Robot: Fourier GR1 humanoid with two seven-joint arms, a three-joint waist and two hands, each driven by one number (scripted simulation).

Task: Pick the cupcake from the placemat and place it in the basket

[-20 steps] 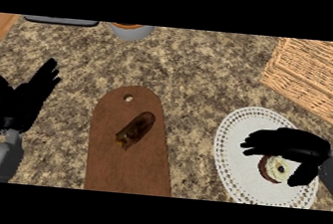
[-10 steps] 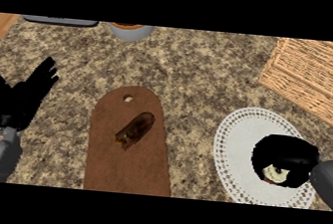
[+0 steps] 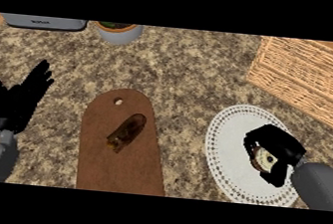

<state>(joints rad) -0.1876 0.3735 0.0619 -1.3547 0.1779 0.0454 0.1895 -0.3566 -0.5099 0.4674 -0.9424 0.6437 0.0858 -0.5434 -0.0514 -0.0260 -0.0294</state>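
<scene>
Nearest, right hand curled around one cupcake on the round, white, lacy-edged placemat; left hand open, fingers straight, resting at the left. Beside these, one brown wooden board bearing one dark oblong item. Farther off, one woven wicker basket and one grey pot on speckled granite counter.

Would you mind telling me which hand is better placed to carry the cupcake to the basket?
The right hand: its fingers curl round the cupcake over the white placemat, with the basket on that side. The left hand rests open at the far left.
</scene>
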